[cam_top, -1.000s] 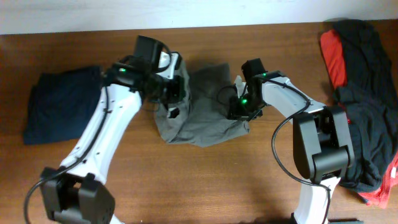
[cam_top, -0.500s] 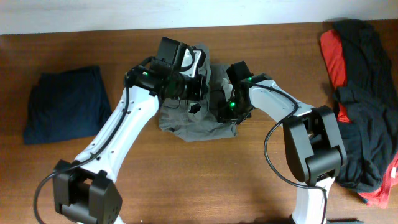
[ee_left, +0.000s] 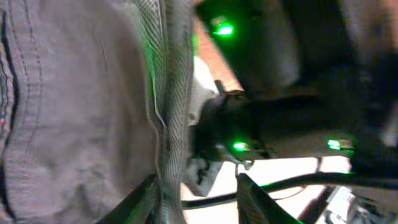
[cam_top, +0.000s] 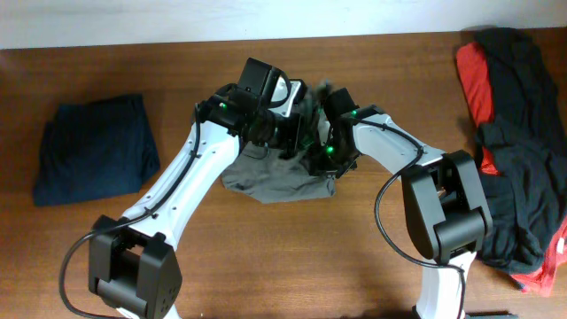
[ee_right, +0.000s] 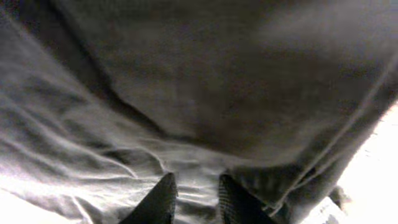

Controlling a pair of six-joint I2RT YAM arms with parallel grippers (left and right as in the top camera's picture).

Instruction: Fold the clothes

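Note:
The clothes, a pair of grey-khaki shorts (cam_top: pixel 270 184), lie bunched at the table's middle, with their upper part lifted under both arms. My left gripper (cam_top: pixel 299 135) hovers over the raised fold. In the left wrist view its jaws (ee_left: pixel 202 202) stand apart, and a ribbed seam edge of the shorts (ee_left: pixel 169 118) hangs against the left finger only. My right gripper (cam_top: pixel 321 159) is right beside it, pressed into the cloth. The right wrist view shows wrinkled grey fabric (ee_right: pixel 186 93) filling the frame and running into the narrow gap of the gripper (ee_right: pixel 196 199).
A folded dark navy garment (cam_top: pixel 93 149) lies at the far left. A heap of black and red garments (cam_top: pixel 514 133) covers the right edge. Both arms crowd together over the shorts, with bare wood (cam_top: pixel 292 266) in front.
Both grippers have carried the shorts' upper part toward the middle and now sit close together. The left gripper's jaws, shut before, have come apart off the cloth. The right jaws have narrowed slightly.

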